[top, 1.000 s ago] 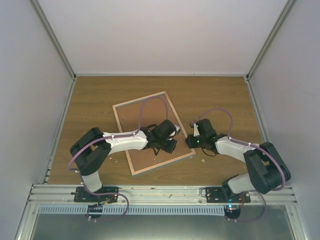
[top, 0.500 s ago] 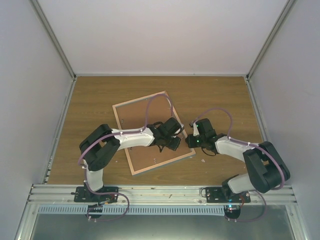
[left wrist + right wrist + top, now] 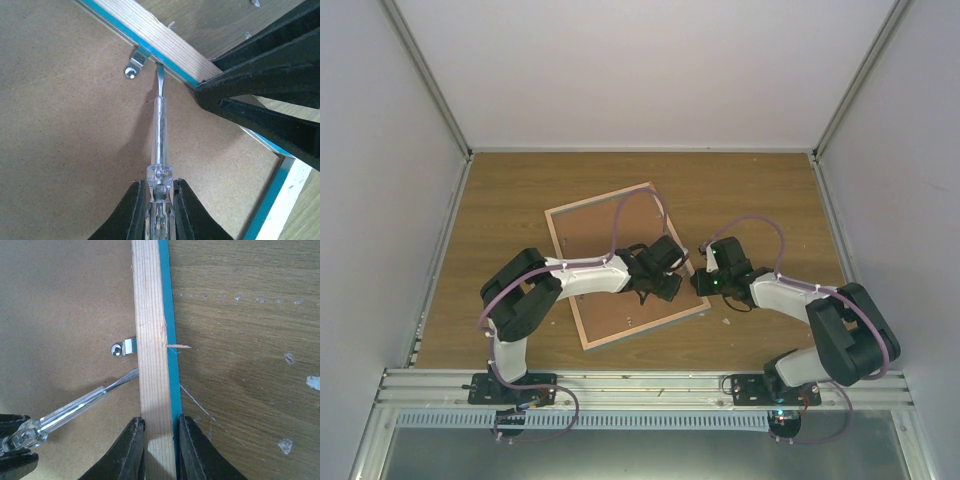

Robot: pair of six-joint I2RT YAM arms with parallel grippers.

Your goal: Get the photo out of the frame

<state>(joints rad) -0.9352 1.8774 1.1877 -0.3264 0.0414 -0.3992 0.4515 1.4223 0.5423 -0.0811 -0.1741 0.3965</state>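
Directly ahead of the left gripper [image 3: 159,192], in line with its fingers, a clear-handled flat screwdriver [image 3: 159,125] runs out to the seam where the brown backing panel [image 3: 65,150] meets the pale wood edging of the frame [image 3: 165,45]. The left gripper is clamped on the butt of the handle. The blade tip sits at that seam, just beside a small metal retaining clip [image 3: 136,62] that pokes out from the edging over the panel.

The frame lies face down on the bench [image 3: 240,340], back upward, and turquoise shows only as a thin strip along the inner and outer edges. The right gripper [image 3: 159,440] comes at the same rail from the outer side, opposite the left gripper. It is pinched on the edging, one finger on the panel side and one on the bench side, near the clip and the blade.

The photo cannot be seen. I judge it lies under the panel, below both grippers.

The coming move likely turns on tip and clip. The screwdriver's long axis meets the rail at a slant and the clip is just beside the tip. That puts the left arm in place to turn or lever the clip while the right steadies the frame. The right gripper's black fingers stand close beside the blade and could crowd a sideways sweep. A wood splinter [image 3: 177,346] sticks out of the edging by the clip.
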